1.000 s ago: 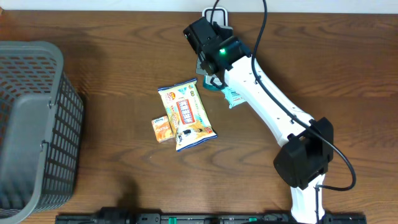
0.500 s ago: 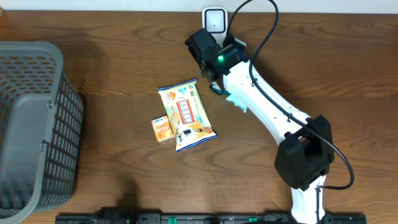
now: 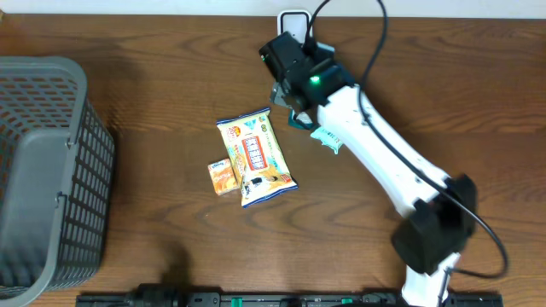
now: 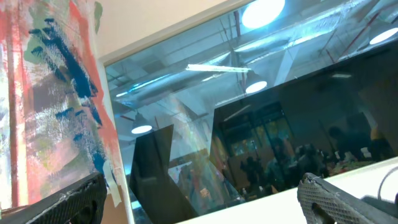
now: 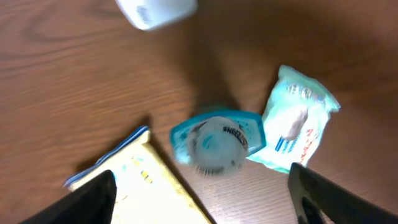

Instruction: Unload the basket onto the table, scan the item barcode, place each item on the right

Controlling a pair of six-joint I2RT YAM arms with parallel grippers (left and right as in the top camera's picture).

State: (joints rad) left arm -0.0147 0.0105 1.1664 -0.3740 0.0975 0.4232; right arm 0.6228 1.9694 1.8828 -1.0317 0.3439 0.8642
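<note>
A small teal cup with a round pale lid lies on the wood just ahead of my right gripper, blurred. The jaws stand wide open with nothing between them. Beside the cup lies a white and teal packet. A yellow snack bag reaches under the left finger. The white scanner sits at the far edge. From overhead, the right gripper hovers over the teal cup, just below the scanner. My left gripper is open, pointing at a window and ceiling lights.
The yellow snack bag and a small orange box lie mid-table. The packet rests under the right arm. A grey mesh basket fills the left side. The left arm is outside the overhead view.
My right gripper has opened and let go of the teal cup, which now rests on the table. The right arm shifted slightly right.
</note>
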